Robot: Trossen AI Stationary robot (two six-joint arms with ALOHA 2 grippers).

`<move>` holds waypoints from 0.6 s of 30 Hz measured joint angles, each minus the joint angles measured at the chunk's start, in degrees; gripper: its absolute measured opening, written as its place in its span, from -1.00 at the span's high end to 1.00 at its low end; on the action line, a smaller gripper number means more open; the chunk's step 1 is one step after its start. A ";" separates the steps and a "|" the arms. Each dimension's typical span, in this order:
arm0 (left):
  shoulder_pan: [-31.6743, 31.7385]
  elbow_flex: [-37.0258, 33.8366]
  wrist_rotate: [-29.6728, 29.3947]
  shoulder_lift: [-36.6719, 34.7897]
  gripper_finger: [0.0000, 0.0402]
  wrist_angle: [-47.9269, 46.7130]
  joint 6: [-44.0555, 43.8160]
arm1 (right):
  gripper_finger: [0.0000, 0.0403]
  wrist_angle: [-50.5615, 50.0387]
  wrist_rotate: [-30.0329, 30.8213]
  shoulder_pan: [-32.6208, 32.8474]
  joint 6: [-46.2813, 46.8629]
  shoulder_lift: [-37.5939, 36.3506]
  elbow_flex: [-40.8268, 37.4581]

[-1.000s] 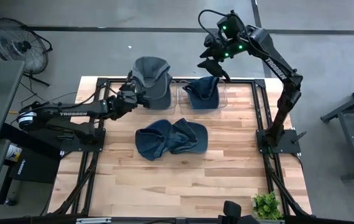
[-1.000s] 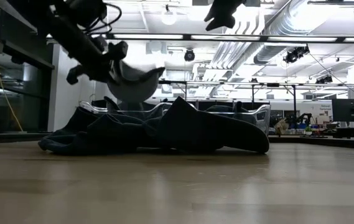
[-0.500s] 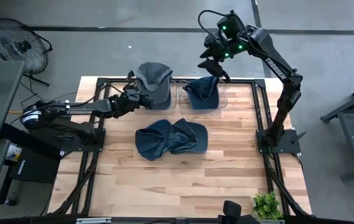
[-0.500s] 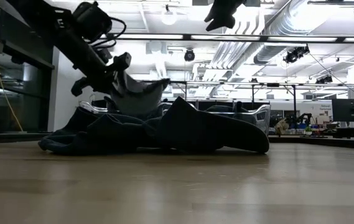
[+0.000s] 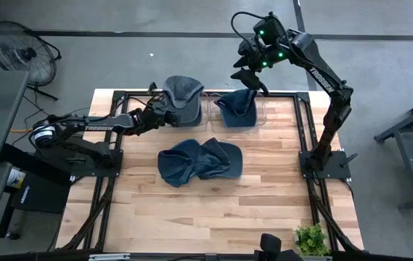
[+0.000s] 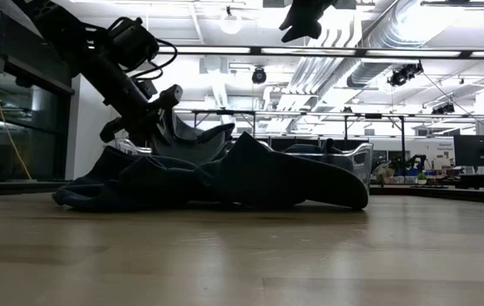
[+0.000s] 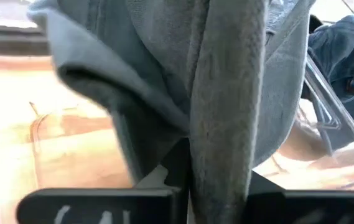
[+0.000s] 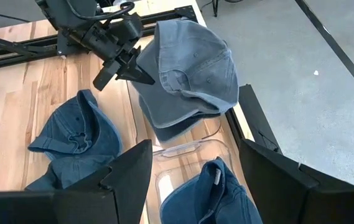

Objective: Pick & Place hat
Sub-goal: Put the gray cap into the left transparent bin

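My left gripper (image 5: 161,114) (image 8: 133,68) is shut on a grey hat (image 5: 181,90) (image 8: 192,59) over the left clear bin (image 5: 191,119) at the table's far edge. A darker layer (image 8: 170,118) lies under the hat; I cannot tell whether it is the brim or another hat. The low view shows this gripper (image 6: 161,115) and the hat (image 6: 199,140) behind the blue hats. My right gripper (image 5: 250,76) (image 8: 195,186) is open, high above the right clear bin (image 8: 189,149), in which a blue hat (image 5: 236,107) (image 8: 217,193) lies. My left gripper pinches the grey hat between its two fingers by a fold of cloth at the hat's edge (image 7: 226,143), on the side toward the table's left (image 8: 149,71). The fingers come from the table's left, slanting down. The hat sits low over the left bin; whether it rests there is hidden.
Two dark blue hats (image 5: 199,159) (image 6: 224,183) lie bunched together at the table's middle, one also in the right wrist view (image 8: 74,140). Black frame rails (image 5: 115,130) run along the table's left and right sides. Bare wood lies toward the near edge (image 5: 206,210).
My left gripper has gone down, tipping its fingers lower, still shut on the grey hat. The hat has come down from higher up to low over the left bin. My right arm has kept still.
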 joint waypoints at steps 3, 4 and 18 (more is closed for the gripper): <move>0.00 0.00 0.52 0.04 0.75 -0.17 -0.28 | -0.17 0.00 -0.01 0.00 0.00 0.00 0.00; -0.09 0.00 0.73 0.04 0.73 -0.28 -0.26 | -0.17 -0.02 -0.01 0.00 0.00 0.00 0.00; -0.11 0.00 -0.48 -2.12 0.68 -0.67 4.13 | -0.17 -0.04 -0.03 0.00 0.00 0.02 0.00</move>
